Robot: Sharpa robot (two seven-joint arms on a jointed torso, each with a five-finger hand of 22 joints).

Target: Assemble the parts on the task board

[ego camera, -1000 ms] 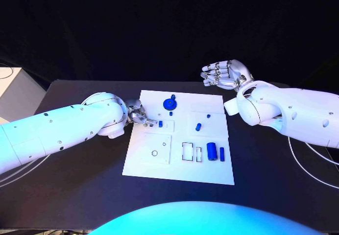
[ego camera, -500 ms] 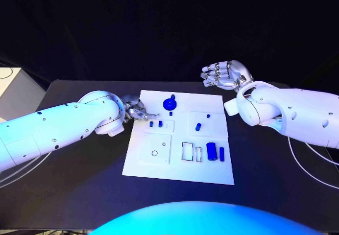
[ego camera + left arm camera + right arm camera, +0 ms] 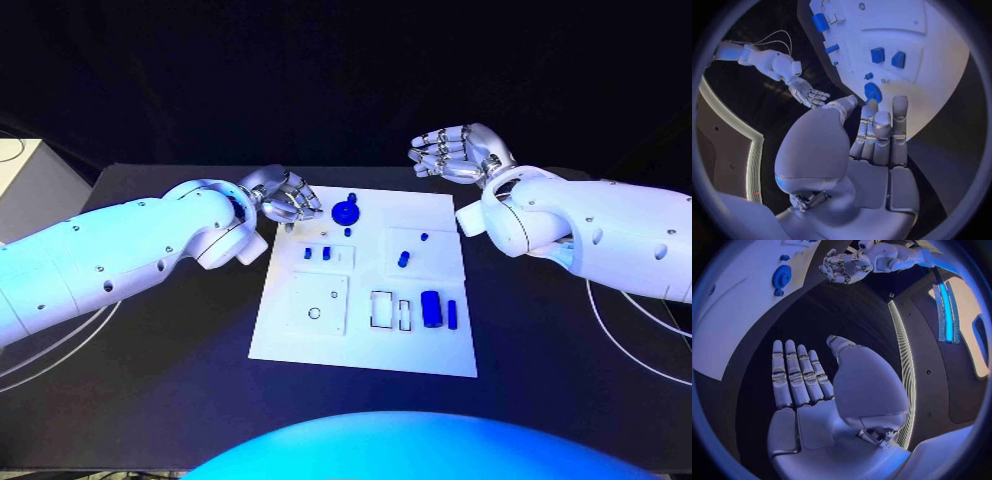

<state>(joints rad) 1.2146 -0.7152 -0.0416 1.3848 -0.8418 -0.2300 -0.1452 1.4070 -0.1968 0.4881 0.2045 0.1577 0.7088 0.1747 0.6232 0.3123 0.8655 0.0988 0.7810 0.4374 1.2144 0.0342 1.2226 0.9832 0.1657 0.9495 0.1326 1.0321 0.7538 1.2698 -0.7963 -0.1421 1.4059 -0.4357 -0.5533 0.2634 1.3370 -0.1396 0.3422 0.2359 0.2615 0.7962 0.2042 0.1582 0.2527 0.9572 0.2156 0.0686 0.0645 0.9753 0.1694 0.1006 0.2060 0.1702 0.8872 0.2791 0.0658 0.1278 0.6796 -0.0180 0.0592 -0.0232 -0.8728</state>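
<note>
The white task board [image 3: 296, 330] lies in the middle of the black table. On it are a round blue gear [image 3: 346, 211], two small blue pieces [image 3: 317, 253] side by side, a blue peg [image 3: 405, 259], a blue cylinder [image 3: 431, 303] and a blue bar [image 3: 453, 315]. My left hand [image 3: 281, 200] hovers at the board's far left corner, fingers apart and holding nothing; in the left wrist view its fingers [image 3: 879, 132] stretch toward the gear [image 3: 872, 92]. My right hand [image 3: 459, 152] is raised beyond the far right corner, and its palm [image 3: 798, 390] lies flat and bare.
White rectangular recesses [image 3: 384, 309] sit beside the cylinder, and a square recess with a small ring [image 3: 317, 312] is at the board's near left. A pale box [image 3: 29, 185] stands off the table's far left. White cables [image 3: 635, 325] trail at the right.
My left hand has drawn back from the two small blue pieces at the board's left edge and moved toward the far left corner. Right hand unmoved.
</note>
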